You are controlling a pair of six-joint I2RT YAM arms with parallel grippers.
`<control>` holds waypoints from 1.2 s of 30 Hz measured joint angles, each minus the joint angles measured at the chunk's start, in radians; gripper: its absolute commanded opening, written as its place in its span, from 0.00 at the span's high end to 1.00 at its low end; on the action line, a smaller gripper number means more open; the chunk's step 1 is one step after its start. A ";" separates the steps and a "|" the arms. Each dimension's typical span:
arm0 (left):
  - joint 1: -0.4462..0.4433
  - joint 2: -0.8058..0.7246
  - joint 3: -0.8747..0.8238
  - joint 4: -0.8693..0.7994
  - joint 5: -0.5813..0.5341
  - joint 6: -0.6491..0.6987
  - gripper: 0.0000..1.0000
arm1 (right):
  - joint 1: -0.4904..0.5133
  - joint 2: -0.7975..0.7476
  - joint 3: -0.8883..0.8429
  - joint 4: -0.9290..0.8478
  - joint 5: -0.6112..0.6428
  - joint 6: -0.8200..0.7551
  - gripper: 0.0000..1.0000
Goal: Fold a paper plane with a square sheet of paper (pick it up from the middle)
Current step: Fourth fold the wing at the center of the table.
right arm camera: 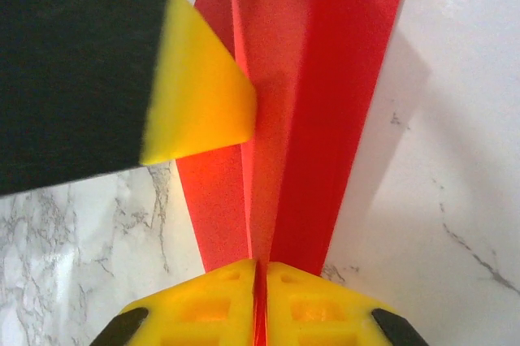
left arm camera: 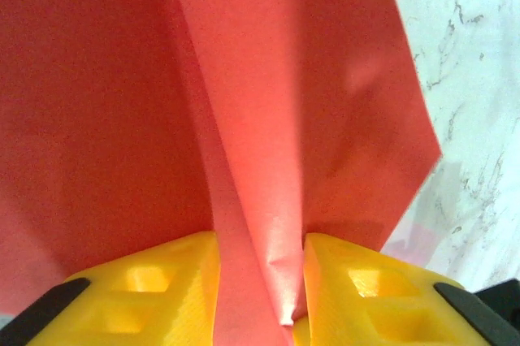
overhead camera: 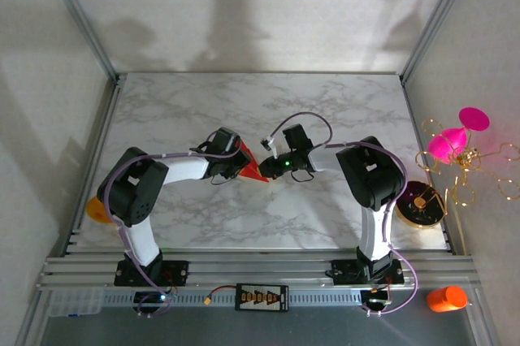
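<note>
Top external, one paper plane on the surface, left gripper part open around its ridge and right gripper clamping it.

1. Worktop: white marble pattern, grey veins, matte. The same veining appears in both wrist views.
2. Back wall: plain white panel with soft grey shadows across it. Brightest patch is low at centre.
3. Side walls, left and right: the same white panel, edged by slanting aluminium posts.
4. Near edge: slotted aluminium rails run the full width.
5. Right of the worktop: magenta cone ornament with gold wire. An orange bottle lies by the rail's end.
6. Light: even and diffuse, shadows soft-edged.
</note>
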 measured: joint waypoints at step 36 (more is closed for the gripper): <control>0.058 0.004 -0.251 0.613 0.197 0.106 0.82 | -0.041 0.064 0.088 -0.109 -0.122 0.069 0.91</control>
